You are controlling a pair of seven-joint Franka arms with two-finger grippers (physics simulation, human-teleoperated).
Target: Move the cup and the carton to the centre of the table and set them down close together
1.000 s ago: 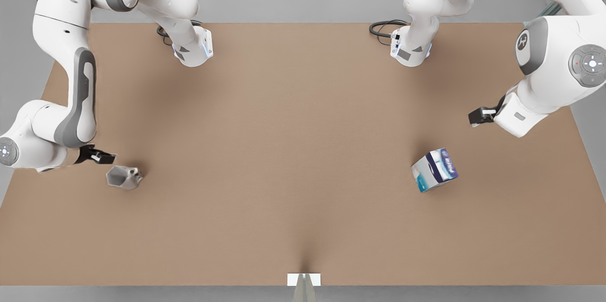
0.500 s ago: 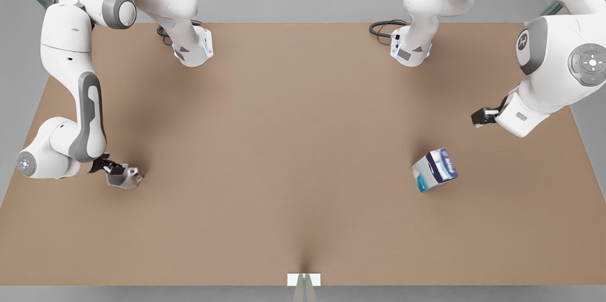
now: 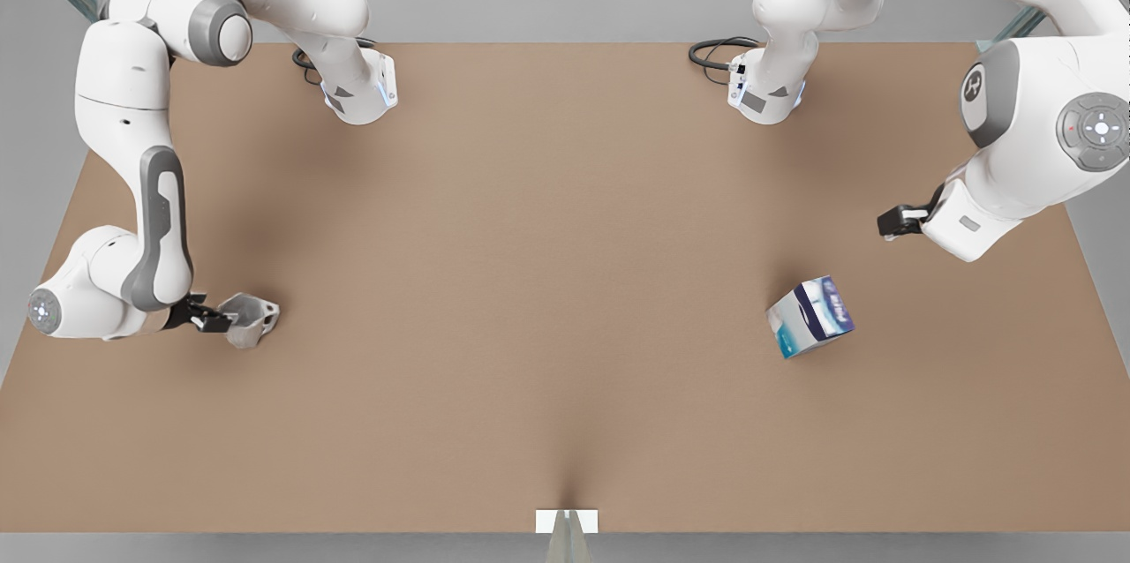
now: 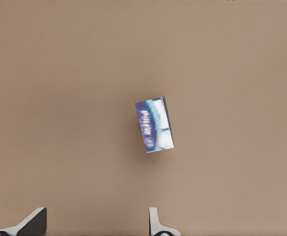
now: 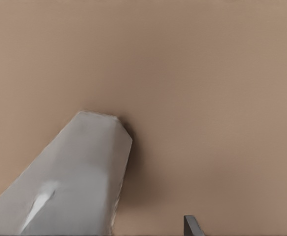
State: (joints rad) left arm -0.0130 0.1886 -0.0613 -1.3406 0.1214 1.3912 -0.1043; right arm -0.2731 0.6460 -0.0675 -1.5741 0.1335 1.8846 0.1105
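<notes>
gripping the cup [image 3: 250, 319] at the front view's left edge of the table [image 3: 547, 298], the right gripper [image 3: 212, 317] has its jaws closed on the cup's near wall, and in the right wrist view the cup [image 5: 69, 182] sits right against the camera with one fingertip [image 5: 192, 227] beside it. whether the cup is lifted or resting on the brown top cannot be told; it looks tipped over toward its side, probably because it was taken by the rim from the outer side, the only side that arm reaches easily.

the carton [image 3: 810, 316] stands apart on the front view's right half, turned cornerwise to the table's edges and well away from the cup. the left gripper [image 3: 899, 219] hangs above and beyond it, not touching, jaws spread wide; in the left wrist view both fingertips [image 4: 155, 223] show with a broad gap and the carton [image 4: 155, 124] lies ahead of them on the table. that arm seems poised to come down, and the carton's skewed stance may call for a wrist turn so the fingers meet flat faces.

nothing lies between either thing and the middle of the table. the two arm bases and their black cables [image 3: 719, 51] sit at the far edge, out of the way.
</notes>
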